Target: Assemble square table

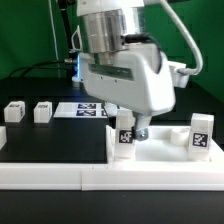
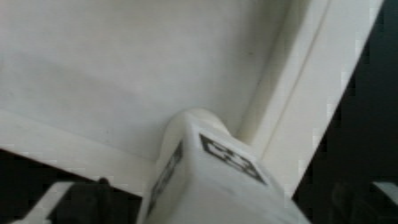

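Observation:
The square table's white slab (image 1: 165, 152) lies at the front, on the exterior view's right, and fills most of the wrist view (image 2: 125, 80). A white tagged leg (image 1: 124, 139) stands upright on it. My gripper (image 1: 131, 131) hangs straight over this leg, open, with one finger on either side. In the wrist view the leg (image 2: 214, 165) rises between the dark fingers (image 2: 68, 200), and a gap shows on each side of it (image 2: 214, 208). A second leg (image 1: 201, 136) stands upright further to the exterior view's right. Two more legs (image 1: 14, 112) (image 1: 42, 111) lie at the back left.
A long white border rail (image 1: 60, 177) runs along the front edge. A black mat (image 1: 55, 140) covers the table to the slab's left. The marker board (image 1: 85, 108) lies at the back behind the gripper. Cables hang behind the arm.

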You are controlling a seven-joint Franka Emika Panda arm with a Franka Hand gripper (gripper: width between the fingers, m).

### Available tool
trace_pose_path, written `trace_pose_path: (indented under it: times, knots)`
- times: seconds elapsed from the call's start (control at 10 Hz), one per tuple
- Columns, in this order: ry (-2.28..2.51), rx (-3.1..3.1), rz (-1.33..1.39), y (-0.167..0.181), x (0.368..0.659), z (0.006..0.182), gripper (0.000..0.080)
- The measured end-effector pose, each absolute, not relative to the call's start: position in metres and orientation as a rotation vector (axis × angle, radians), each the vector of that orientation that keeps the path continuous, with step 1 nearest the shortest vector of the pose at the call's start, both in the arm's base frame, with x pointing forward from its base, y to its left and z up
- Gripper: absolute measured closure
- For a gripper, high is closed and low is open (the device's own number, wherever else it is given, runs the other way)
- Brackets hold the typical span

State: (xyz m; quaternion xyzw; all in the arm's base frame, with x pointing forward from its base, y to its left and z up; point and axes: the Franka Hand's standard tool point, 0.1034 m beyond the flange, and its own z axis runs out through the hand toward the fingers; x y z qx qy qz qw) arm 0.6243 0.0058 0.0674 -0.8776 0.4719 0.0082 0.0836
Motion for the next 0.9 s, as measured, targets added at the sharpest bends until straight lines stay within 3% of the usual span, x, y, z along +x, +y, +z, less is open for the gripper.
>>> trace_pose_path:
  times: [0.7, 0.8, 0.9]
  knots:
    - [0.468, -2.981, -0.05, 0.0027, 0.6239, 0.0676, 0.015]
    - [0.498, -2.976, -0.048, 0.0028, 0.6239, 0.0676, 0.0265]
    - [0.503, -2.975, -0.048, 0.0029, 0.6239, 0.0676, 0.0265]
